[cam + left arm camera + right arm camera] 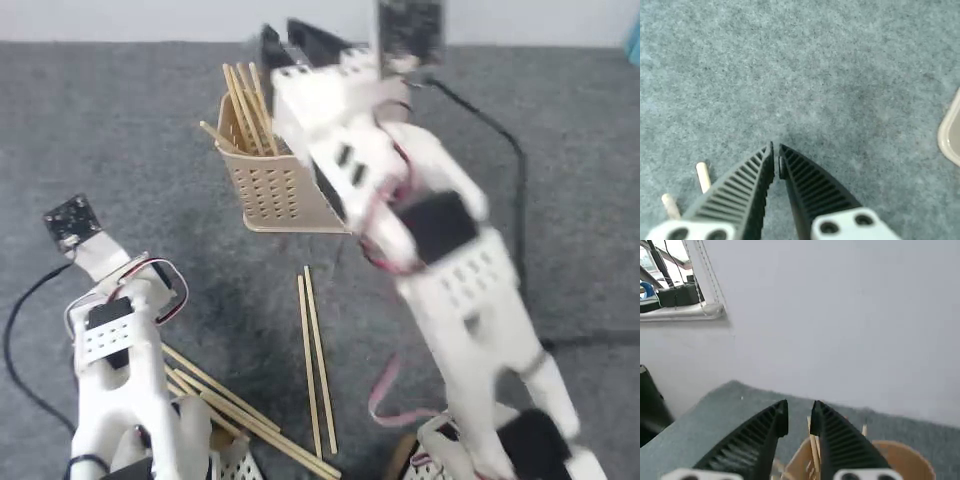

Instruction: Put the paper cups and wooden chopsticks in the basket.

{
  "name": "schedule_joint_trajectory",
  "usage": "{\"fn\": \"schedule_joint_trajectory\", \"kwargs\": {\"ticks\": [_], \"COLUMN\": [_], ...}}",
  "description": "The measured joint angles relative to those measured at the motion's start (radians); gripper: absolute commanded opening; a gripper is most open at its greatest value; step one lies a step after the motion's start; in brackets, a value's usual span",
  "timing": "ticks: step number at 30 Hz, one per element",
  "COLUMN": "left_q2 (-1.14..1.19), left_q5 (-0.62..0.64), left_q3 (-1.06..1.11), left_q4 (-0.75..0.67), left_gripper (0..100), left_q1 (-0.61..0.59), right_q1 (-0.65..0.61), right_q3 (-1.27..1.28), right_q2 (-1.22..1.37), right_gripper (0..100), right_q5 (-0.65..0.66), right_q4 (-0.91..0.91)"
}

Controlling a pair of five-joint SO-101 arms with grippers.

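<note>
A beige perforated basket [275, 195] stands at the back of the grey carpet with several wooden chopsticks [245, 100] upright in it. My right gripper [295, 45] hangs high above the basket rim [905, 452]. In the right wrist view the right gripper [799, 410] is slightly open, and the gap is empty. My left gripper [776, 147] is shut with nothing in it, low over bare carpet, with two chopstick ends [702, 175] beside it.
Two loose chopsticks [315, 360] lie side by side mid-carpet, and several more [240, 415] lie slanted by the left arm [120, 380]. A pale rounded edge [950, 135] shows in the left wrist view. A black cable [515, 170] runs along the right.
</note>
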Motion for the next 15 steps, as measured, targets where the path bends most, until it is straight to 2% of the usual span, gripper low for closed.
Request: {"fn": "schedule_joint_trajectory", "kwargs": {"ticks": [5,8,11,15], "left_q2": [0.000,0.000,0.000,0.000], "left_q5": [0.000,0.000,0.000,0.000], "left_q3": [0.000,0.000,0.000,0.000], "left_q4": [0.000,0.000,0.000,0.000], "left_gripper": [2,2,2,2], "left_q1": [0.000,0.000,0.000,0.000], "right_q1": [-0.043,-0.092,-0.140,-0.189], "right_q3": [0.014,0.094,0.229,0.466], "right_q2": [-0.100,-0.129,-0.133,-0.133], "right_gripper": [8.0,7.7,7.6,7.6], "right_q5": [-0.040,-0.041,-0.041,-0.041], "right_q4": [0.365,0.516,0.589,0.597]}}
